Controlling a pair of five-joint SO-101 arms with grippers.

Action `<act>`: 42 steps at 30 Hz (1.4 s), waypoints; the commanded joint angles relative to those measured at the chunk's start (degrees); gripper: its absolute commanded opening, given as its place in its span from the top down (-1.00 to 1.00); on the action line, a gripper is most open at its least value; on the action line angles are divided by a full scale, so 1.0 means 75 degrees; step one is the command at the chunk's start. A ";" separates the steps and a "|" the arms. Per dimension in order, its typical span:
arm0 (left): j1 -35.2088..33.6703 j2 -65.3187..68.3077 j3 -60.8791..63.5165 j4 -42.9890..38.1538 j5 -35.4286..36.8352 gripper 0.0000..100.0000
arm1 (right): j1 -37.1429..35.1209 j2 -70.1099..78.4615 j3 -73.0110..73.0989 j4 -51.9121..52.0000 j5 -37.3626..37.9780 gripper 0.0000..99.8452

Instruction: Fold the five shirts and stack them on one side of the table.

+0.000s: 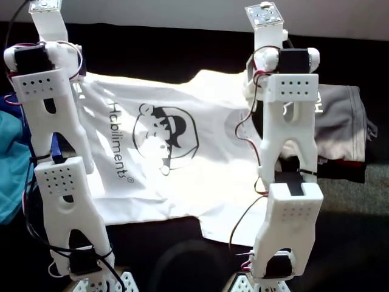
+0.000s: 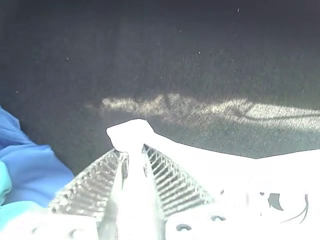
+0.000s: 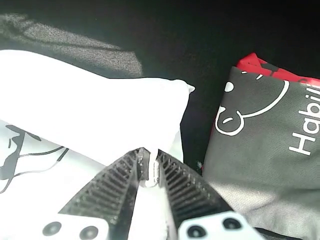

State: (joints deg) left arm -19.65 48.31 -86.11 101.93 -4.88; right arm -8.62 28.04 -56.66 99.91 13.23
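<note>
You are pinching far edge of white shirt [image 1: 182, 158] with left tool [image 2: 132, 150] and right tool [image 3: 148, 167]; first fold likely calling for even pull nearward.

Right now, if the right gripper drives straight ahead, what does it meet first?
The white shirt that the right gripper pinches: its bunched fold lies just ahead, then the black table. Depth is unclear.
</note>
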 commanded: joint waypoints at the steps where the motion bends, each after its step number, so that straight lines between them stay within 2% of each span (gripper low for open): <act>1: -0.0275 -0.1272 0.1881 0.0012 -0.0094 0.98 | 0.0240 -0.0826 -0.0217 0.0147 0.0141 0.99; 6: -0.0135 -0.2925 0.4894 -0.0023 -0.0117 0.98 | 0.0275 -0.1307 0.0522 0.0158 0.0234 0.99; 10: -0.0123 -0.3897 0.6300 -0.0035 -0.0399 0.98 | 0.0264 -0.2268 0.2479 0.0111 0.0246 0.99; 22: -0.0111 -0.5843 1.0696 -0.0035 -0.1653 0.98 | 0.0311 -0.6476 0.8539 -0.0955 0.1219 0.99; 29: -0.0006 -0.6054 1.2442 -0.0117 -0.2239 0.98 | 0.0838 -0.8070 1.0825 -0.1260 0.1958 0.99; 34: 0.0088 -0.6042 1.3380 -0.0856 -0.2333 0.98 | 0.1201 -0.8656 1.1798 -0.1295 0.2532 0.99; 42: 0.0346 -0.6101 1.4552 -0.1782 -0.2333 0.98 | 0.1213 -0.9102 1.2841 -0.1471 0.2614 0.99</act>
State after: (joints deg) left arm -17.80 5.49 21.85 90.33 -22.02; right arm -0.44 -37.98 38.20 89.98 32.13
